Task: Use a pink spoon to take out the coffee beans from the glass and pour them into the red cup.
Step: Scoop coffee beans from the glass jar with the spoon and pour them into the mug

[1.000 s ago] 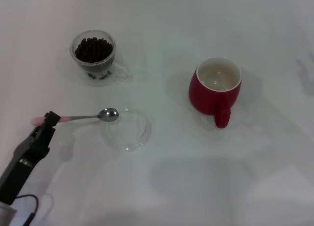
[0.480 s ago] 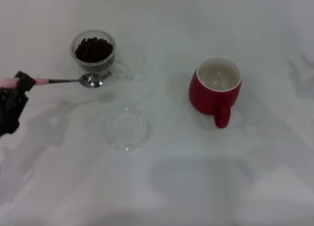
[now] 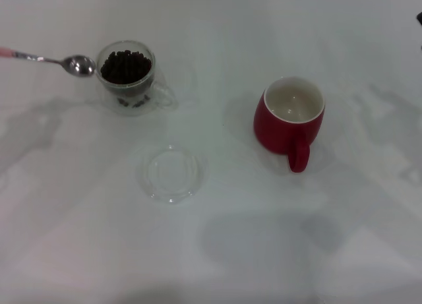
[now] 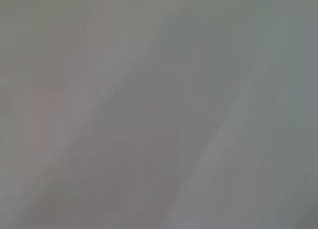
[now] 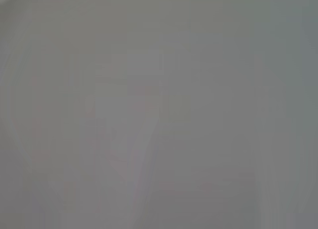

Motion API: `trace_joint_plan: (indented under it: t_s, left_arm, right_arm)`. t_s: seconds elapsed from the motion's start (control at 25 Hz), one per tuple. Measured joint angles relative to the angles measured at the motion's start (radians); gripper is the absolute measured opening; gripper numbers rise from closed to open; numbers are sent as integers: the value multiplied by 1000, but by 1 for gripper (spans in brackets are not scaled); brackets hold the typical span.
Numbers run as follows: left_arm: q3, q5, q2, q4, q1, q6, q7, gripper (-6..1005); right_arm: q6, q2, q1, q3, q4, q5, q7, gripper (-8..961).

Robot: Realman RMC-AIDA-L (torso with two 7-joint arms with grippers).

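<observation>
**Spoon held at the rim of the bean glass; left gripper out of frame**

We find the pink spoon raised at the far left of the head view, its shaft running nearly level in from the left edge. Only a short stretch of the pink handle shows at that edge. The metal bowl lies just beside the left rim of the glass, and we cannot tell whether the two touch. The spoon's bowl looks shiny and carries no beans that we can make out.

The glass stands on the white table at the far left, holding the coffee beans heaped close to its rim. Its clear handle points toward the right and near side.

The red cup stands upright well apart from the glass, to the right, with its loop handle facing the near edge. Its white inside appears bare of beans.

A flat clear dish lies on the table nearer than the glass, between the glass and the cup but closer to the glass.

Only a dark tip of the right gripper appears in the head view, at the right edge, so we cannot tell how the left one grips the spoon. Both wrist views show only a plain grey-white surface.
</observation>
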State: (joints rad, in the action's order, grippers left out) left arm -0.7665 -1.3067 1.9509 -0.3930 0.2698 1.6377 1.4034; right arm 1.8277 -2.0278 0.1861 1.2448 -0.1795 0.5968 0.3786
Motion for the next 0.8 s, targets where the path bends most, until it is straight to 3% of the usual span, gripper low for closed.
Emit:
trace_joint_plan:
  t_s: [0.16,0.44,0.56,0.8]
  left_arm:
    - [-4,-30,-55,-45,55,-18,134,125]
    - [-3,-130,-100,-134,124,-67,311,125]
    - [-2,-210,-109,-143,168,-111,384,125]
    - [-5,-306,-107,-145,233,-193,426,125]
  right_arm:
    - [19,0,3,35,2,0,13,345]
    - [72,0,1,39,21,0,23,345]
    - [89,1,-4,39,23,0,28,345]
    - [108,4,-8,32,44,0,31,345]
